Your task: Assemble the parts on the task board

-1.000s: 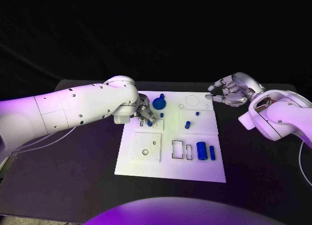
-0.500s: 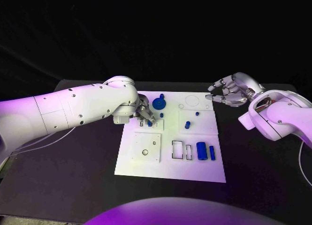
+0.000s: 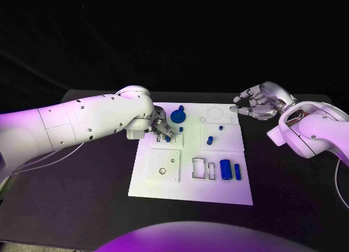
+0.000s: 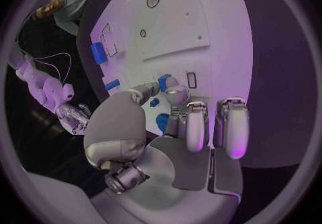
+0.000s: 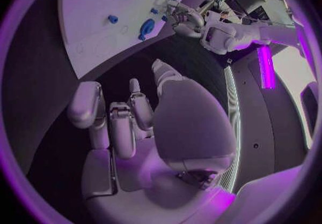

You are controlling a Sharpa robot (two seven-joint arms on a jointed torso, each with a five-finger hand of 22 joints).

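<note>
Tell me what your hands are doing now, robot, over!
Left hand pinching a small blue part over the task board. Right hand curled, holding nothing, off the board's far right corner. Nothing in the way.

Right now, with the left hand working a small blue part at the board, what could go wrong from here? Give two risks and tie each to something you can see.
1. The left hand pinches a small blue part with its fingertips over the task board; such a light pinch could let it tilt or slip.
2. The blue round part and a small blue peg stand close beside that hand, so a sideways move might knock them.
</note>
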